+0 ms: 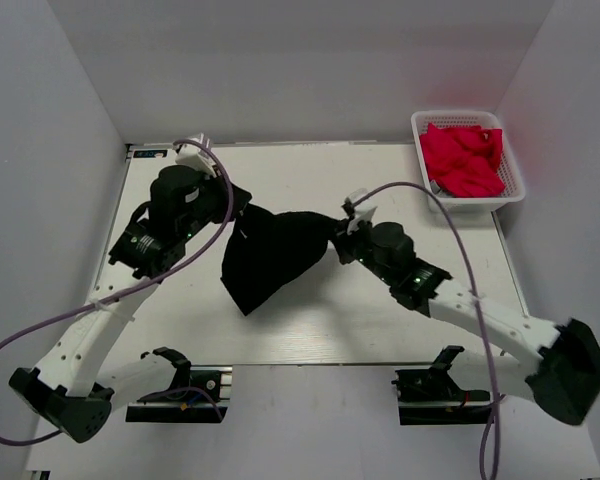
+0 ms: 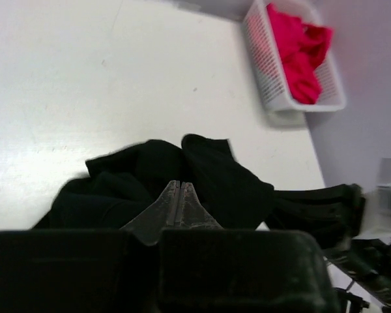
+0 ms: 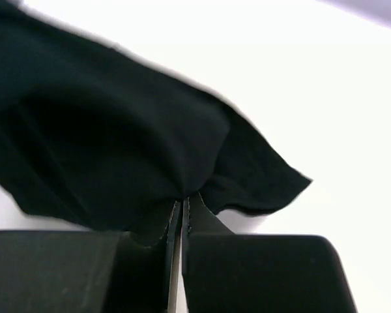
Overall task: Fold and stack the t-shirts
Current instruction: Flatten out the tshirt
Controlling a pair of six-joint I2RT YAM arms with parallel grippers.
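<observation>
The t-shirt (image 1: 270, 255) hangs pinched by left gripper (image 2: 177, 187) and right gripper (image 3: 182, 203)

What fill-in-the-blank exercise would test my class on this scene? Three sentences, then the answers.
The left end effector and the right end effector are both shut on the soft ____ cloth t-shirt. The white plastic mesh basket holds crumpled cloth coloured ____. That basket stands at the far ____ corner of the flat white table.
Missing words: black; red; right.
</observation>
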